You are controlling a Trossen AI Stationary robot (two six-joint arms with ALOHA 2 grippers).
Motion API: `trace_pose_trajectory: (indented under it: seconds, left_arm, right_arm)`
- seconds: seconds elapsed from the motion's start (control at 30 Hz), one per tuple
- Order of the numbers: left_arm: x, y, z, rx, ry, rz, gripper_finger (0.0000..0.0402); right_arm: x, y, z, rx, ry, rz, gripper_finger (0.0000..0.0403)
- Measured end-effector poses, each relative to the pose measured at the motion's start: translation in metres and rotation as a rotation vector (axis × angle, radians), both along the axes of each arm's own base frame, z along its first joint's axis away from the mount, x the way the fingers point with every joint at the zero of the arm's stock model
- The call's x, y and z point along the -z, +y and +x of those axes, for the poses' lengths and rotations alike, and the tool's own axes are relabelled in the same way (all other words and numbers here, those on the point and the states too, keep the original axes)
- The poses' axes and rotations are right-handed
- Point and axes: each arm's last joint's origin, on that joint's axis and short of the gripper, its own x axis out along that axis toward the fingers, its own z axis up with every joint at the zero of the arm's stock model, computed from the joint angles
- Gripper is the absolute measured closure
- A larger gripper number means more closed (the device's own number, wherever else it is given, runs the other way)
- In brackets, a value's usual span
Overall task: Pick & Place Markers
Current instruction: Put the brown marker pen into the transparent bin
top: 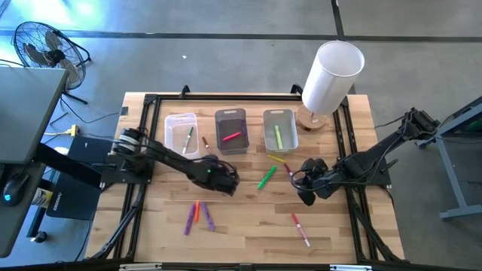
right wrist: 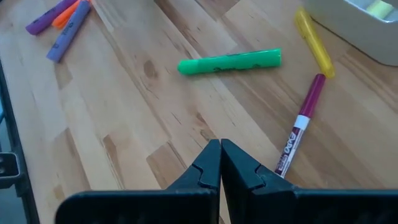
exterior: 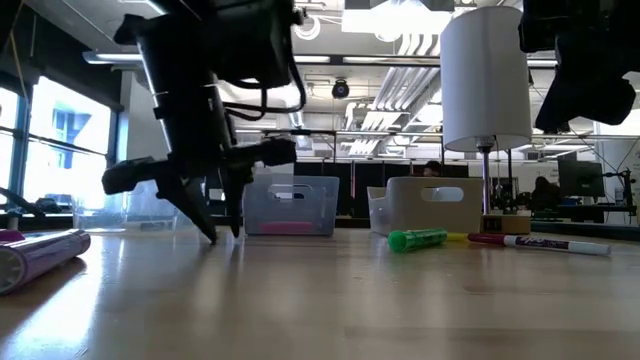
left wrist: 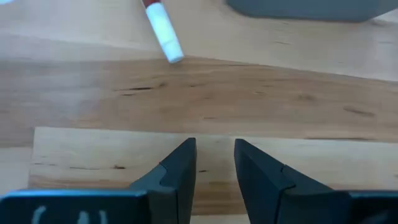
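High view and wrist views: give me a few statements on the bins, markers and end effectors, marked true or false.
1. Three bins stand in a row, each holding a marker. True.
2. The green marker lies inside a bin. False: it lies on the table.
3. The left end effector holds a marker. False: its fingers are apart with nothing between them.
4. The right end effector is shut and empty. True.
5. Purple and orange markers lie together. True.

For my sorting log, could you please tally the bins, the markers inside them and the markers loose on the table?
Bins: 3
Markers in bins: 3
Loose markers on the table: 8
Total: 14
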Motion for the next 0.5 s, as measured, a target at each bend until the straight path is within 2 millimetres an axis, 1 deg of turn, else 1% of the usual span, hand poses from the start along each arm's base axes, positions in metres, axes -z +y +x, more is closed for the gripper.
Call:
trace_pose_trajectory:
  seconds: [0.07, 0.17, 0.23, 0.3, 0.5]
  left_arm:
    - [0.0001, -0.0007, 0.0048, -0.006, 0.048, 0.014, 0.0294]
    - [-0.0032, 0.0004, 0.0041, -0.045, 0.108, 0.046, 0.0295]
    - [-0.001, 0.0007, 0.0061, -0.068, 0.113, 0.05, 0.0295]
    - [-0.0003, 0.0026, 0.0034, -0.09, 0.137, 0.052, 0.0295]
    - [-0.0004, 0.0053, 0.0037, -0.111, 0.136, 0.041, 0.0295]
  right_arm:
    - [0.0004, 0.0, -0.0004, -0.007, 0.008, 0.002, 0.0403]
    - [0.0004, 0.0003, -0.0004, -0.023, 0.012, -0.002, 0.0403]
    - [0.0003, 0.0005, -0.0003, -0.027, 0.013, 0.003, 0.0402]
    - [0.0004, 0.0005, -0.0004, -0.027, 0.014, 0.003, 0.0402]
    - [0.0004, 0.0006, -0.0004, -0.03, 0.015, 0.007, 0.0403]
